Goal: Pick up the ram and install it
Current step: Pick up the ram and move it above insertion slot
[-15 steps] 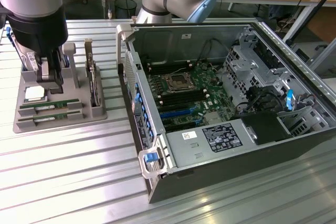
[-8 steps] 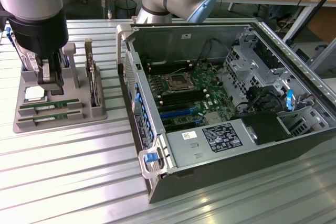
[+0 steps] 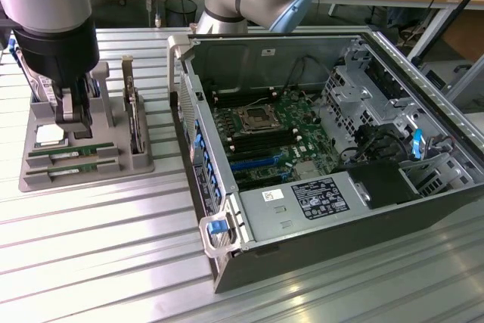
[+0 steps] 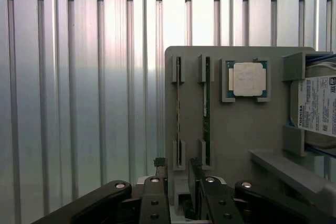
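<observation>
Two ram sticks lie on edge in slots of a grey holder tray (image 3: 83,164), one (image 3: 72,153) behind the other (image 3: 72,169). In the wrist view they appear as thin green strips, one stick (image 4: 207,109) and its neighbour (image 4: 178,114). My gripper (image 3: 76,115) hangs just above the tray's back part, short of the sticks. It is open, and its dark fingers (image 4: 155,203) frame the tray's near end with nothing held between them. The open computer case (image 3: 325,149) lies to the exterior view's right, with the motherboard (image 3: 268,138) and its black memory slots (image 3: 227,107) exposed.
A square silver processor chip (image 3: 49,135) sits in the tray beside the sticks. An upright card with a metal bracket (image 3: 134,115) stands at the tray's right end. A hard drive (image 4: 317,109) rests in the tray. Ribbed metal tabletop (image 3: 98,247) surrounds everything.
</observation>
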{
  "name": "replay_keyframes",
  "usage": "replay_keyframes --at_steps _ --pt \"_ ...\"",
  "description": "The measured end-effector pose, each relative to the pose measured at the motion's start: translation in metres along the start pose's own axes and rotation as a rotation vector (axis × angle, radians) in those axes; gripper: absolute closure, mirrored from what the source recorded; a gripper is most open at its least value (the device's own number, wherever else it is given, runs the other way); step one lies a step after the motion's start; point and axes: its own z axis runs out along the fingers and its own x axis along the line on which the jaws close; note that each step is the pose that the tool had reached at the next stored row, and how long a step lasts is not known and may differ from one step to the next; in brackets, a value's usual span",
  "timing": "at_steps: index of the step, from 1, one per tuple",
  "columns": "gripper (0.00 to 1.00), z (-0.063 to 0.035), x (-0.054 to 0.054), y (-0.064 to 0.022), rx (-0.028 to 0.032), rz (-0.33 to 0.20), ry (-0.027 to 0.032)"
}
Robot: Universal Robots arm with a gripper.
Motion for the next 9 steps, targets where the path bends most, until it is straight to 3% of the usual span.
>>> replay_keyframes --at_steps 9 --pt "0.7 0.0047 0.0001 -0.0002 -0.0001 -0.003 0.0002"
